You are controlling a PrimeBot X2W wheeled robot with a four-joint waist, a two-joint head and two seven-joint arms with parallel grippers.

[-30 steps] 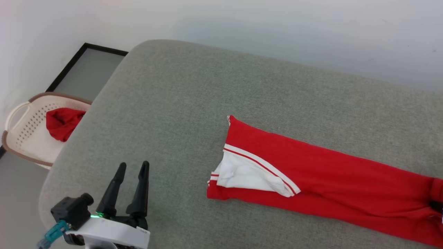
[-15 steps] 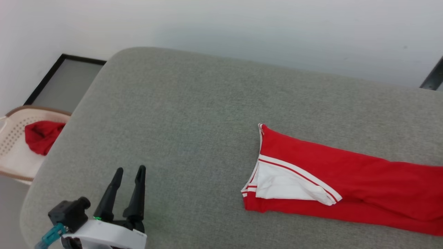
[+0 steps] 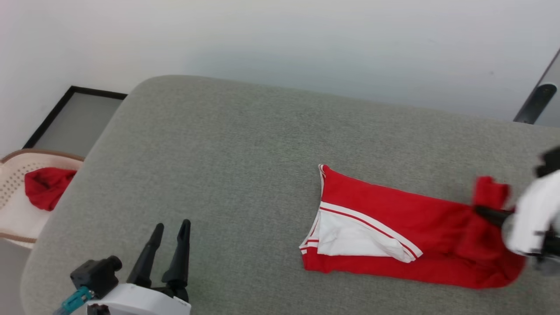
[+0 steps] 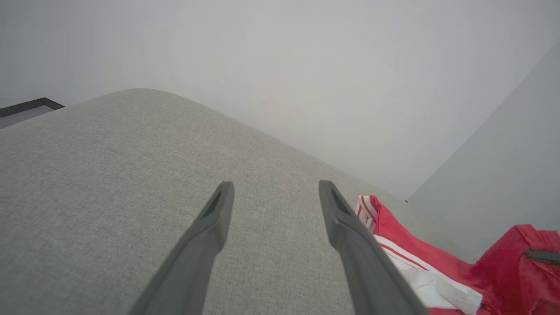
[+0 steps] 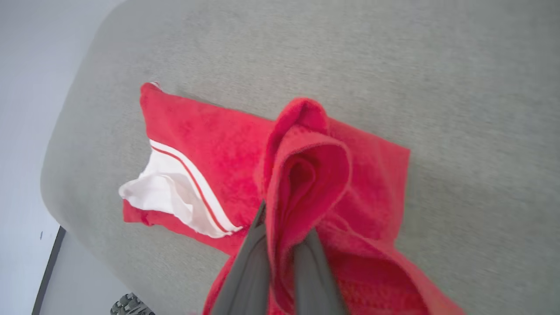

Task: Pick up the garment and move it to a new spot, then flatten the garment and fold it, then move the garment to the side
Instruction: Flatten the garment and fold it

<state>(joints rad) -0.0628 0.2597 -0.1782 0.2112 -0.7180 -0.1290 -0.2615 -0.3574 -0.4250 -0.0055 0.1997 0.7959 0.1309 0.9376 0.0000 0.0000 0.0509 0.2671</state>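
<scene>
The right gripper [image 5: 284, 218] pinches just a small bunch of the garment [image 3: 385, 210], so it might slip; the left gripper [image 3: 172, 223], lower left, gapes empty.

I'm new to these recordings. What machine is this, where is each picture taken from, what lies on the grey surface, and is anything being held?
This is a wheeled robot with two arms, each ending in a two-fingered pincer. The wide picture comes from a camera on its head, looking down at a grey padded surface. The other two come from cameras on the wrists, each looking along its own dark fingers. On the surface lies one garment: red, with a white sleeve end and striped trim. The right pincer is shut on a bunched red end of it, lifted a little, while the rest lies flat. The left pincer is open, holding nothing, over a bare part of the surface. Off to the left, a pale basket holds another red cloth.
</scene>
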